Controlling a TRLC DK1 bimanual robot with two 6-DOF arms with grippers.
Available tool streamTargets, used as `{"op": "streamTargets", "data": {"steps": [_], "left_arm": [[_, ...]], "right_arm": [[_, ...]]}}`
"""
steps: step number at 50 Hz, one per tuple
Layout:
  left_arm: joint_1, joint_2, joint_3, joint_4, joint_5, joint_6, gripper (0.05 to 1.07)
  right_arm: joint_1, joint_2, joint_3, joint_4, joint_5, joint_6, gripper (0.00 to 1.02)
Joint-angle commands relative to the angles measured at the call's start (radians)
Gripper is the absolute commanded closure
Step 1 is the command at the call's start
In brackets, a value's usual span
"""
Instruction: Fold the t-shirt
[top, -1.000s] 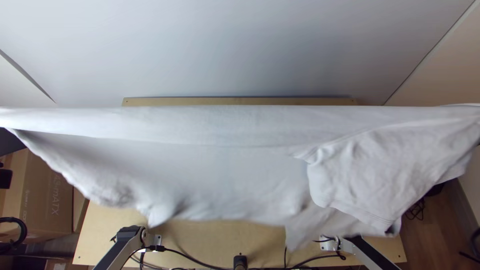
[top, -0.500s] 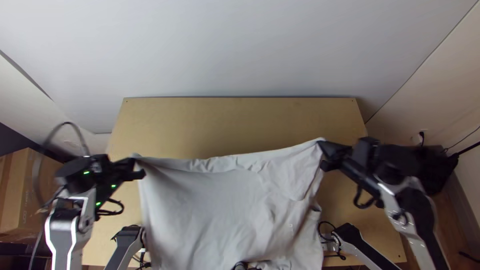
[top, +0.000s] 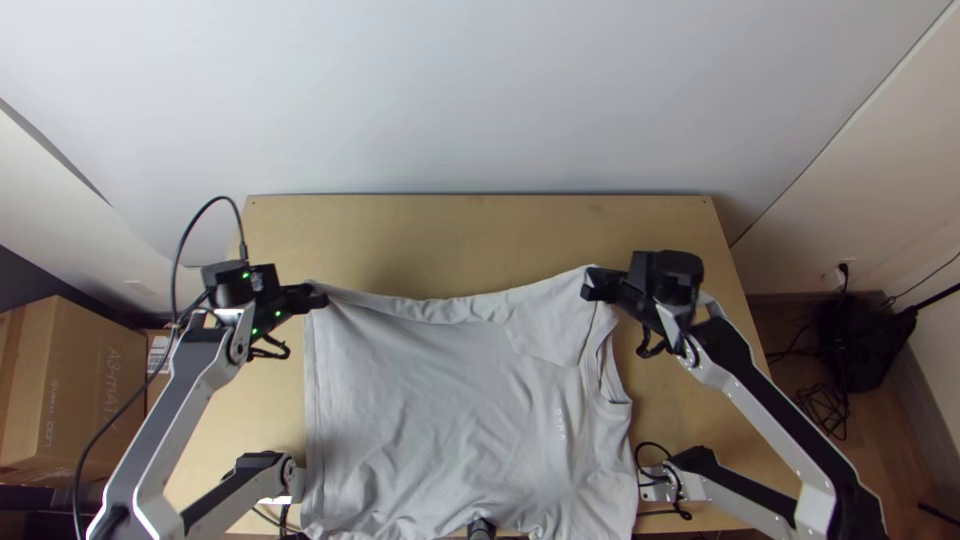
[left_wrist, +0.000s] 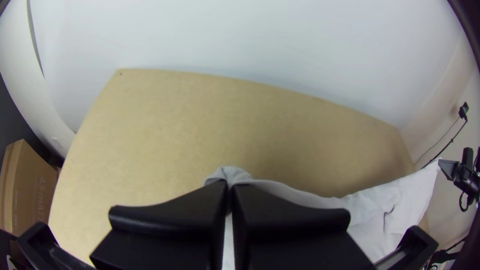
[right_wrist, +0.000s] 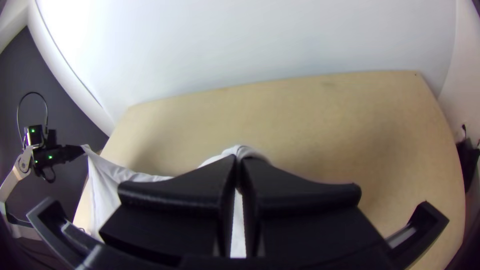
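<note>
Pale grey cotton, by the look of it, the t-shirt (top: 430, 400) hangs between the two grippers, its held edge across the middle of the worktop (top: 470, 240) and its body running down to the near edge, between the arms' bases. The left gripper (top: 318, 297) is closed tight on one upper corner, towards the worktop's left edge; the right gripper (top: 590, 288) pinches the other, towards the right edge. Gripping both corners keeps that side drawn out between them, though it sags a little in the middle, and probably lets the rest drop flat beneath. Lower down the fabric lies in loose wrinkles, and a hemmed opening (top: 608, 372) gapes along its right side; whether it is neck or armhole, I cannot tell. Folding proper seems hardly begun. Next, the shirt likely needs laying down smoothly, both corners moving together, lest it twist or the near part bunch up.
</note>
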Motion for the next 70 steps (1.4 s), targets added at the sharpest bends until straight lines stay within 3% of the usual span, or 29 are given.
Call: {"op": "streamTargets", "data": {"steps": [1, 16, 32, 48, 63, 70], "left_arm": [[0.007, 0.118, 0.069, 0.054, 0.014, 0.026, 1.05], [0.030, 0.408, 0.230, 0.114, 0.023, 0.026, 1.05], [0.031, 0.667, 0.474, 0.111, 0.035, -0.002, 1.05], [0.027, 0.883, 0.765, -0.001, 0.035, -0.041, 1.05], [0.016, 0.984, 0.927, -0.116, 0.035, -0.064, 1.05], [0.019, 0.966, 0.928, -0.180, 0.037, -0.057, 1.05]], "right_arm": [[-0.034, 0.121, 0.071, 0.041, -0.013, 0.010, 1.00], [-0.141, 0.431, 0.293, 0.059, -0.039, 0.010, 1.00], [-0.195, 0.716, 0.591, 0.029, -0.039, -0.009, 1.00], [-0.218, 0.948, 0.910, -0.087, -0.038, -0.045, 1.00], [-0.247, 1.218, 1.332, -0.364, -0.036, -0.036, 1.00], [-0.253, 1.239, 1.379, -0.412, -0.038, -0.038, 1.00]]}}
